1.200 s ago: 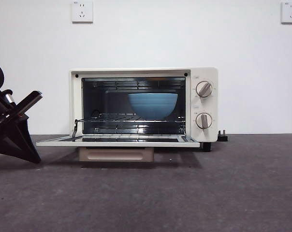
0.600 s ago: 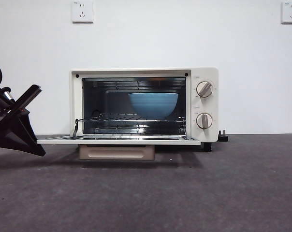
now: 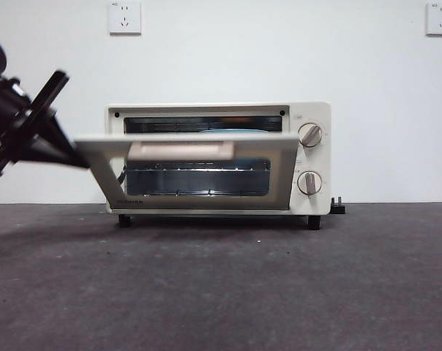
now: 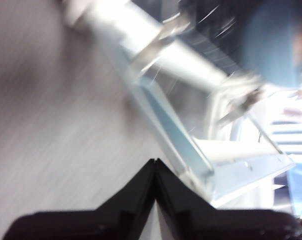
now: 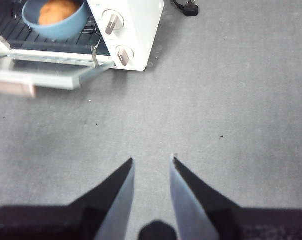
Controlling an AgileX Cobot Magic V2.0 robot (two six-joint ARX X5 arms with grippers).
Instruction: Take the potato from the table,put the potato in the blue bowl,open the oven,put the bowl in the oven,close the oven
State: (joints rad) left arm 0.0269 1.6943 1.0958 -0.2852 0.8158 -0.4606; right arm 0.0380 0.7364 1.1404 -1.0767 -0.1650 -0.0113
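Observation:
The cream-white oven (image 3: 206, 108) stands on the table (image 3: 279, 285) with its glass door (image 3: 195, 175) tilted about halfway up, its beige handle (image 3: 178, 151) on the upper edge. My left gripper (image 3: 76, 159) is shut, its tip against the door's left corner; the left wrist view shows the jaws (image 4: 155, 167) pressed together by the blurred door (image 4: 181, 145). In the right wrist view the blue bowl (image 5: 66, 25) sits on the oven rack with the orange-brown potato (image 5: 56, 11) in it. My right gripper (image 5: 151, 162) hangs open over bare table, well clear of the oven (image 5: 141, 20).
A black plug (image 3: 337, 207) lies by the oven's right rear foot, also seen in the right wrist view as a plug (image 5: 187, 7). Two wall sockets (image 3: 124, 16) (image 3: 440, 18) sit high on the white wall.
The oven door has swung from lying flat open to about halfway up. The left gripper rose with it at the door's left corner. The bowl is now mostly hidden behind the door.

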